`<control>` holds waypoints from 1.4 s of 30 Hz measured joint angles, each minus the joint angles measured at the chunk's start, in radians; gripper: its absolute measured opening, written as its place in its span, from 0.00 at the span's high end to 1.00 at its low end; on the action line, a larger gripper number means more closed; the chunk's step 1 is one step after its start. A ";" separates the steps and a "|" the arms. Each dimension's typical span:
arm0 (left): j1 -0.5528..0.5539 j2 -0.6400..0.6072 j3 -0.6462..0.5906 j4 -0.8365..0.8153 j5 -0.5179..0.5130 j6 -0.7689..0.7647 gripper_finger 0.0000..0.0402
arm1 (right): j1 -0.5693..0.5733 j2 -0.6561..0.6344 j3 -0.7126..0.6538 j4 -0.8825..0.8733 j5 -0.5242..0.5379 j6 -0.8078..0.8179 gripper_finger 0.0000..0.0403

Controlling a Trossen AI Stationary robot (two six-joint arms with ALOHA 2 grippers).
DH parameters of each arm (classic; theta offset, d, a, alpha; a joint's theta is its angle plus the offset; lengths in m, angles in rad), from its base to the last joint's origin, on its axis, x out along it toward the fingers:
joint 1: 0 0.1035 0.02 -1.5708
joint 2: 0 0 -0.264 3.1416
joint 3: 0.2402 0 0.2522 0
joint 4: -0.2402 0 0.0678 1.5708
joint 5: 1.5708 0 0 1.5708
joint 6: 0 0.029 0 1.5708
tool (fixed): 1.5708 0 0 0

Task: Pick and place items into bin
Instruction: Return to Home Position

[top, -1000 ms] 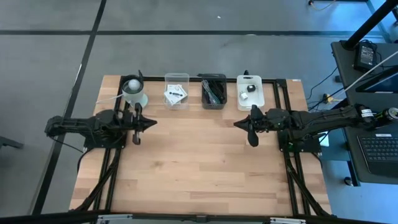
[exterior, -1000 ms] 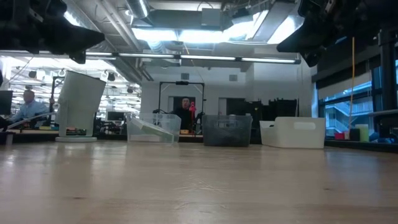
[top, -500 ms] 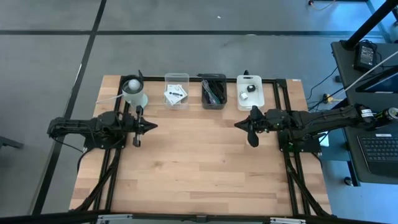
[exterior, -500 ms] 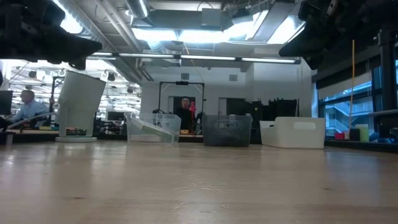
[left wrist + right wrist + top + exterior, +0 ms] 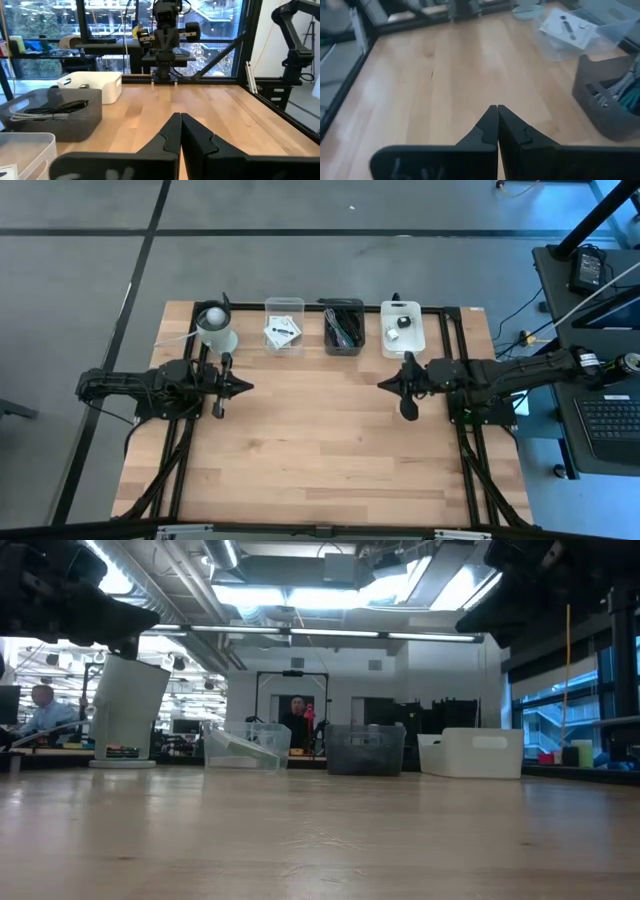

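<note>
The items lie in three bins along the table's far edge. A clear bin [image 5: 284, 326] holds white printed cards [image 5: 568, 27]. A dark grey bin [image 5: 344, 327] holds black coiled cables [image 5: 50, 107] and a teal cable. A white bin [image 5: 402, 328] holds small white and black blocks. My left gripper [image 5: 248, 386] is shut and empty above the table, near the clear bin; its closed fingers show in the left wrist view [image 5: 180, 122]. My right gripper [image 5: 381, 384] is shut and empty above the table, near the white bin; it also shows in the right wrist view [image 5: 497, 112].
A whitish lamp with a round bulb [image 5: 215, 328] stands at the far left, beside the clear bin. The wooden tabletop [image 5: 320, 450] lies bare between and in front of the two grippers. People show in the room beyond the table [image 5: 45, 705].
Both grippers have drifted a little toward the table's near edge and slightly down, staying shut. Nothing on the table has moved.
</note>
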 joint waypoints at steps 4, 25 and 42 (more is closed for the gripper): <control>0.000 0.000 0.000 0.000 -0.001 0.000 0.99 | 0.043 -0.035 -0.041 -0.004 0.050 -0.005 1.00; 0.000 0.000 0.000 0.000 -0.002 0.000 0.99 | 0.081 -0.812 -0.352 0.011 0.052 -0.196 1.00; 0.000 0.009 0.000 0.013 -0.003 -0.001 0.99 | 0.044 -0.815 -0.440 0.191 -0.115 -0.268 1.00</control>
